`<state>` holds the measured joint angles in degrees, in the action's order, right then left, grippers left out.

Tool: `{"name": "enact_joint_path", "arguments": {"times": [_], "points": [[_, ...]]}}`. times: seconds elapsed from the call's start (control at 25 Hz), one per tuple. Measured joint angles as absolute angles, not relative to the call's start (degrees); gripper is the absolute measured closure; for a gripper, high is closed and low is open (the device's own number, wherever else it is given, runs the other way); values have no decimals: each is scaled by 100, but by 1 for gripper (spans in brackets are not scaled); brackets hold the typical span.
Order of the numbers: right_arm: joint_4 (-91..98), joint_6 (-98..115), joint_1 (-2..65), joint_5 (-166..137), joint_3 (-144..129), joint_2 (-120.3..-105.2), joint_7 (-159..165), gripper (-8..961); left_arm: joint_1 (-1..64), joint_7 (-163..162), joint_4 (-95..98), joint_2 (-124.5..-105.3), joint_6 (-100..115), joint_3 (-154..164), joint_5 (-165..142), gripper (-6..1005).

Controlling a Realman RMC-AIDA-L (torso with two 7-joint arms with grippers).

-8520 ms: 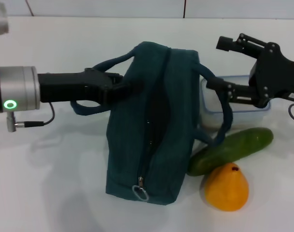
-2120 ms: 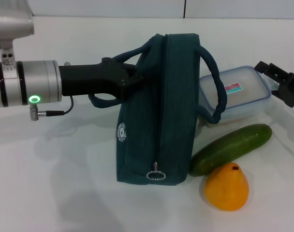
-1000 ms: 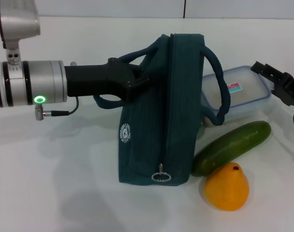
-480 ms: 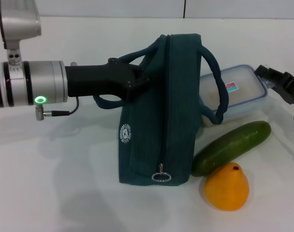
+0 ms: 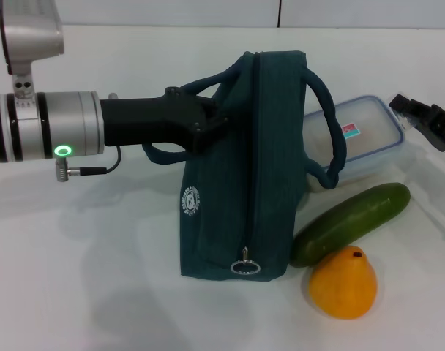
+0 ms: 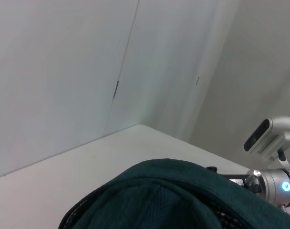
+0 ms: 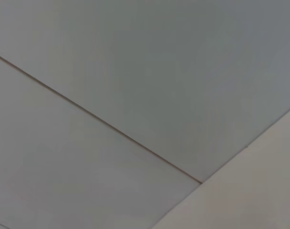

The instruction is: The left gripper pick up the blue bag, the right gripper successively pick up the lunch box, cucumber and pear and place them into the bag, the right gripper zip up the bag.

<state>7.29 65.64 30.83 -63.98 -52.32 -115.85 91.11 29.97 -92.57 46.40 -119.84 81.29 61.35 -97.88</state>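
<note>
Head view: the left hand point(image 5: 208, 123) reaches in from the left edge at mid height, its black fingers clamped on the left side of the blue bag point(image 5: 244, 183). The bag stands in the middle of the frame on the white surface point(image 5: 83, 278), zipper line running down its facing side to a ring pull near the bottom, round white logo on its left face. Lunch box point(image 5: 361, 142) sits right of the bag, partly hidden behind the bag's far handle loop. Cucumber point(image 5: 350, 223) lies diagonally below the box, its lower end against the bag's lower right corner. Pear point(image 5: 343, 281) rests at lower right, touching the cucumber. The right hand point(image 5: 427, 121) is at the right edge, just beside the lunch box's far corner; cannot tell whether its fingers are apart or together.
</note>
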Motion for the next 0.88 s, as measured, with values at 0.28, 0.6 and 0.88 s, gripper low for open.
{"name": "enact_joint_path", "arguments": {"times": [0.28,0.6,0.88], "points": [[751,6699,2983,-6353,-5215,-11556,8847,853,2997,-9253,4629,-11992,8129,6143,-9764,959],[915,7372,2696,-5981,-5191,-11542,7717,856,2954,-8945,4383,-11971,8148,6137,-9377,959],[1068,7943,2493,-5872,-5109,-11537,7072,856,2883,-8911,4425,-11961,8229,6100,-9318,959]]}}
